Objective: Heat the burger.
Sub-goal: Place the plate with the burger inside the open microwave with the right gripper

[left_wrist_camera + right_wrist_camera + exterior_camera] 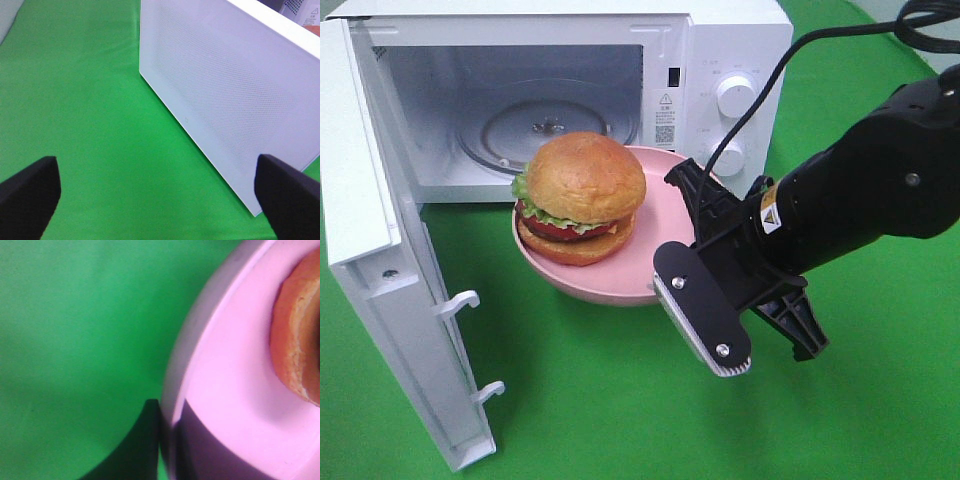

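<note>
Right gripper (682, 240) is clamped narrow on the near rim of the pink plate (655, 215), one finger above the rim, one below. The burger (580, 195) sits toward the plate's far side, and the whole thing hangs clear of the green cloth (620, 400), just in front of the open microwave (720, 60). The glass turntable (520, 125) inside is bare.

Left gripper (157, 192) is spread wide, holding nothing, parked outside the swung-out door (360, 200).

Here's what worries me. I've got the plate by one edge only, with the burger's weight out beyond the grip. I reckon a quick push could let the plate sag or twist in the jaws, and the burger could slide off the far lip. The plate also looks wide against the opening, so going in low might catch its rim on the cavity's front sill. Drifting sideways might bump it against the control-panel side. The door looks well clear.
</note>
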Controlling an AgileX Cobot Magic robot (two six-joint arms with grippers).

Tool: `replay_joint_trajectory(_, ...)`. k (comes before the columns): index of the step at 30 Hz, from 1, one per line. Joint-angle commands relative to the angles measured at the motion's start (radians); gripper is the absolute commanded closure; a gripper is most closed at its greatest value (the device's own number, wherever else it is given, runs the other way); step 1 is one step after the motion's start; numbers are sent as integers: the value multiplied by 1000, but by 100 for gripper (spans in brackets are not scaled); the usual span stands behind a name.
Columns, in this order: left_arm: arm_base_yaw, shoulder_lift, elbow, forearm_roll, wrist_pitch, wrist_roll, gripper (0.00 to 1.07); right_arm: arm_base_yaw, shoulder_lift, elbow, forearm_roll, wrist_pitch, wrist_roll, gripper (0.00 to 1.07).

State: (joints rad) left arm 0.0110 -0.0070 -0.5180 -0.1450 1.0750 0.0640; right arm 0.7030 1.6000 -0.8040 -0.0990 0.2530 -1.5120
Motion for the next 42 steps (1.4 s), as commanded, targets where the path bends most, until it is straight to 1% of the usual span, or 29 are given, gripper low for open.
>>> replay_joint_trajectory(1,-6,-15,4,-2,-8,1,9,0,9,-38,0,-64,19,107)
replay_joint_trajectory(4,-6,-15,4,-2,-8,1,9,0,35,-75,-7,-59,19,107)
replay_joint_trajectory(14,-6,-15,4,-2,-8,2,9,0,79,-125,-7,-63,19,107)
replay_joint_trajectory(18,-6,-15,4,-2,-8,1,9,0,133,-169,-7,-57,20,107)
replay_joint_trajectory(22,-6,-15,4,-2,-8,1,9,0,148,-184,-7,-58,20,107)
replay_joint_trajectory(26,-6,-15,4,-2,-8,1,9,0,199,-251,-7,-41,38,107)
replay_joint_trajectory(29,-6,-15,4,-2,-8,1,9,0,206,-261,-7,-34,40,107)
replay_joint_trajectory(35,-6,-15,4,-2,-8,1,9,0,248,-341,-11,12,49,107)
replay_joint_trajectory(38,-6,-15,4,-2,-8,1,9,0,254,-352,-15,20,56,107)
replay_joint_trajectory(40,-6,-15,4,-2,-8,1,9,0,282,-404,-55,53,123,107)
replay_joint_trajectory(41,-6,-15,4,-2,-8,1,9,0,282,-404,-55,53,123,107)
replay_joint_trajectory(42,-6,-15,4,-2,-8,1,9,0,296,-432,-79,67,161,107)
